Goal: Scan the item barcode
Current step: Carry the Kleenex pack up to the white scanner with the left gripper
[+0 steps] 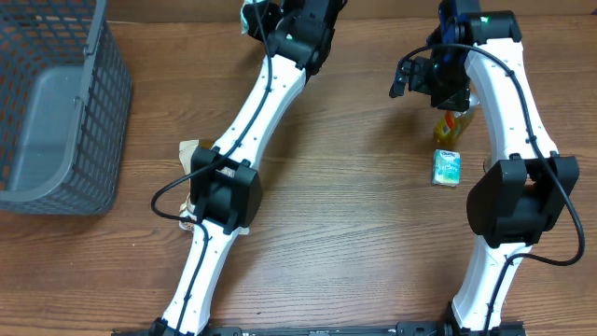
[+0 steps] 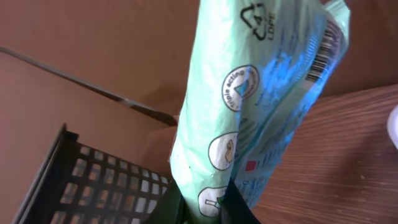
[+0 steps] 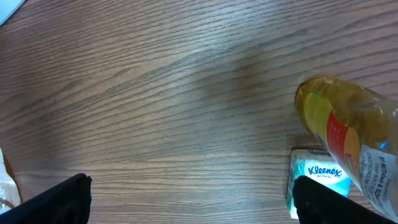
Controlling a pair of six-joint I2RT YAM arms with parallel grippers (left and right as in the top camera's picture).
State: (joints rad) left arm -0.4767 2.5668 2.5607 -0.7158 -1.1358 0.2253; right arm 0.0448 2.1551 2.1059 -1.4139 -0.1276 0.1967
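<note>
Left tool [image 2: 208, 205] on green pouch [image 2: 261, 93]: "LDPE"

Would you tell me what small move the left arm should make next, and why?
Probably turn the left wrist a little: its jaws are shut on the green packet, and the barcode sits at the far edge, seen only at a slant.

My left arm [image 1: 256, 98] and right arm [image 1: 516, 79] wear white shells between chunky black joint housings [image 1: 227, 194]. Thin black cables [image 1: 166, 198] loop along both. A green light [image 1: 485, 20] glows on the right; my right hand [image 3: 193, 202] has black fingers [image 3: 59, 200].
</note>
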